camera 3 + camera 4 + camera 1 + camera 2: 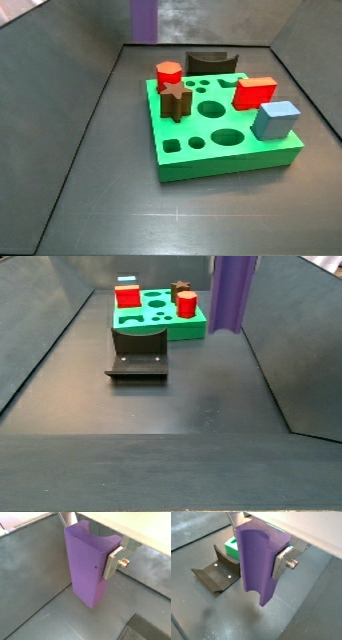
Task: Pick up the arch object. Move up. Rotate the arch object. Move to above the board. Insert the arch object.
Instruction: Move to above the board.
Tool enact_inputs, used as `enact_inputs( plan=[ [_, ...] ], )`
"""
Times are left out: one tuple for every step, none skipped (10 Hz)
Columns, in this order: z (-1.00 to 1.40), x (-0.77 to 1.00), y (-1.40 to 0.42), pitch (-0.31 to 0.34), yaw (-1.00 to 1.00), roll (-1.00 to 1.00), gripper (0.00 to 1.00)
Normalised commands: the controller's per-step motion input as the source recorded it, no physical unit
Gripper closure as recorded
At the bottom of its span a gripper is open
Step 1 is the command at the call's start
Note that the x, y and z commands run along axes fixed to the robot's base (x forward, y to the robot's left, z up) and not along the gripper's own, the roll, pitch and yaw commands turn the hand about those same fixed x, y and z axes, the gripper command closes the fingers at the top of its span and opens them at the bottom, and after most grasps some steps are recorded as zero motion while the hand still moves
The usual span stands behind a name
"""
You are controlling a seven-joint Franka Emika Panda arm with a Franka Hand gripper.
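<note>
My gripper (90,546) is shut on the arch object (89,572), a tall matte purple block with a scooped end up by the jaws. One silver finger (111,563) presses its side; the opposite finger is mostly hidden. The block hangs upright above the dark floor, and both wrist views show it (258,564). The green board (227,160) lies on the floor. In a side view the arch object (235,291) hangs beside and apart from the board (187,328). It shows at the picture's top edge in a side view (143,20). The gripper itself is out of both side views but for its fingertips at the top edge of one.
The board carries a red hexagon (168,73), a brown star (174,97), a red cube (254,93) and a blue-grey cube (277,118). A dark scooped block (210,63) stands behind it. The fixture (139,356) stands in front of the board. Grey walls enclose the floor.
</note>
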Motion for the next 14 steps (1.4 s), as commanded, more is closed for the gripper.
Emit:
enact_inputs(
  plan=[
    [1.0, 0.0, 0.09, 0.081, -0.03, -0.01, 1.0],
    [1.0, 0.0, 0.09, 0.078, -0.03, -0.01, 1.0],
    [0.96, 0.0, 0.08, 0.081, -0.03, 0.0, 1.0],
    [0.74, 0.01, 0.06, 0.082, -0.03, -0.01, 1.0],
    [0.58, 0.01, 0.05, 0.084, -0.03, -0.01, 1.0],
    [0.42, 0.01, 0.04, 0.082, -0.03, 0.0, 1.0],
    [0.2, 0.01, 0.03, 0.082, -0.03, 0.0, 1.0],
    [0.08, 0.17, -1.0, 0.077, 0.03, 0.14, 1.0],
    [0.08, 0.17, -1.0, 0.076, 0.06, 0.15, 1.0],
    [0.08, 0.17, -1.0, 0.076, 0.06, 0.14, 1.0],
    [0.09, 0.18, -1.0, 0.078, 0.02, 0.05, 1.0],
    [0.09, 0.18, -1.0, 0.087, 0.02, 0.02, 1.0],
    [0.09, 0.19, -1.0, 0.104, 0.01, 0.0, 1.0],
    [0.09, 0.2, -1.0, 0.116, 0.01, 0.0, 1.0]
  ],
)
